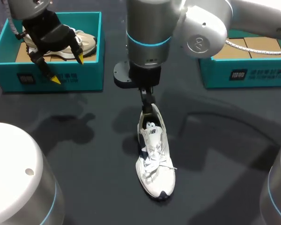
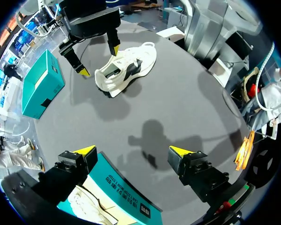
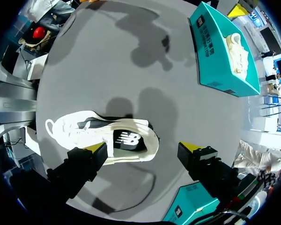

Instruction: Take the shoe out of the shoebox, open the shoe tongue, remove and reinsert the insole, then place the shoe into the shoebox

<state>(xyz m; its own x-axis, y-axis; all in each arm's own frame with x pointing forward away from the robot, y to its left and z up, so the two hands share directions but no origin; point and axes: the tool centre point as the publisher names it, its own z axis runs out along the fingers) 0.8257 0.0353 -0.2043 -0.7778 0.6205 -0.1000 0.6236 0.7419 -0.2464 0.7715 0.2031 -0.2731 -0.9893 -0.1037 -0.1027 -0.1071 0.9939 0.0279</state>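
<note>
Currently, one shoebox point(image 1: 91, 75) holds a shoe point(image 1: 86, 42); left pincer point(image 1: 66, 69) and right pincer point(image 3: 144, 147) both gape wide.

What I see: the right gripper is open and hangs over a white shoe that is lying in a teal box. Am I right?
Not quite. The shoe lies on the bare dark table, not in a teal box. The right wrist view shows this. The rest is right: the right gripper is open and hangs over the shoe.
</note>
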